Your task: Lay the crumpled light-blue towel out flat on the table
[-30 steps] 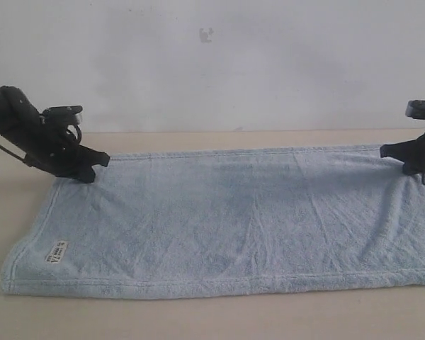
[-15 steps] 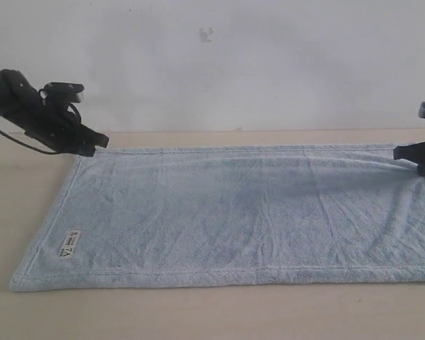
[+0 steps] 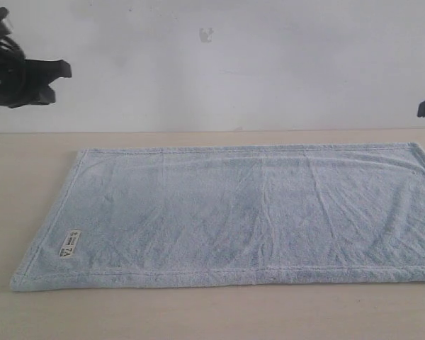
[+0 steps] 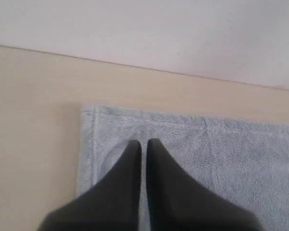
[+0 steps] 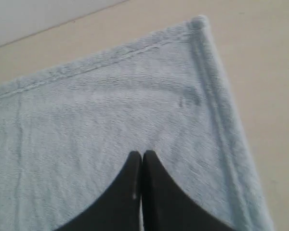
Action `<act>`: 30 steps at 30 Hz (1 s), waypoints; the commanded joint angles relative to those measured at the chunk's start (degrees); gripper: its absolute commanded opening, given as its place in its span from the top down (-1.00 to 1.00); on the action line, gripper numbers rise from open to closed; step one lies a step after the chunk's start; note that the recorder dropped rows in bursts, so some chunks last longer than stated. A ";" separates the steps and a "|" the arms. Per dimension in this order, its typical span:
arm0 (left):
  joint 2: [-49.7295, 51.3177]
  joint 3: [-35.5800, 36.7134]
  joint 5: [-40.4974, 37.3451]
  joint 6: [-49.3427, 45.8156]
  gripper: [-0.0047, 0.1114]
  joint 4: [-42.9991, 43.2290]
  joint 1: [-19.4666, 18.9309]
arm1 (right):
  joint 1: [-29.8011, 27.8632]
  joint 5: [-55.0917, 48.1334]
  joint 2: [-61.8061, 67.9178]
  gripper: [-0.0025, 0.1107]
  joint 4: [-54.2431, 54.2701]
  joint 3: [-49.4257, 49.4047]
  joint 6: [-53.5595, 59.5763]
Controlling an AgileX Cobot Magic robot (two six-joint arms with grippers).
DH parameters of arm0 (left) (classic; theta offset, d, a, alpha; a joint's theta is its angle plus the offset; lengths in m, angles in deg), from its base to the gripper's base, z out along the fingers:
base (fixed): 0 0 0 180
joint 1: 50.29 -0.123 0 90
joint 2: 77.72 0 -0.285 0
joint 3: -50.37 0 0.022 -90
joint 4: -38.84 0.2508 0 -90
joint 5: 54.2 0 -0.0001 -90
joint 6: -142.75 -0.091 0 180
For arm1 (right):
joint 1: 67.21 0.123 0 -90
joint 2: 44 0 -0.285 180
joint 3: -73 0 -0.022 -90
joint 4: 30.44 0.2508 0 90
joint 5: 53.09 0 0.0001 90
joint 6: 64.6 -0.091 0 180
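- On the table (image 3: 28,159), the towel (image 3: 248,212) lies flat and spread out.
- The left gripper (image 4: 143,142) is up in the air, pinched closed, holding nothing.
- The right gripper (image 5: 142,154) is closed and empty, off the towel.

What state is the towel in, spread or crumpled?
Spread flat: the towel lies as one open rectangle on the table, hems and three corners visible, only faint creases.

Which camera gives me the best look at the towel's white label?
The exterior view: the label lies face up on the towel, near its left corner closest to the camera. Both wrist views show only a hemmed towel corner, no label.
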 commanded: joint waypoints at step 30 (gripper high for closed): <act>-92.67 70.84 43.04 1.65 0.85 -2.86 -0.11 | 45.16 34.35 -76.34 0.96 -1.82 -51.09 5.88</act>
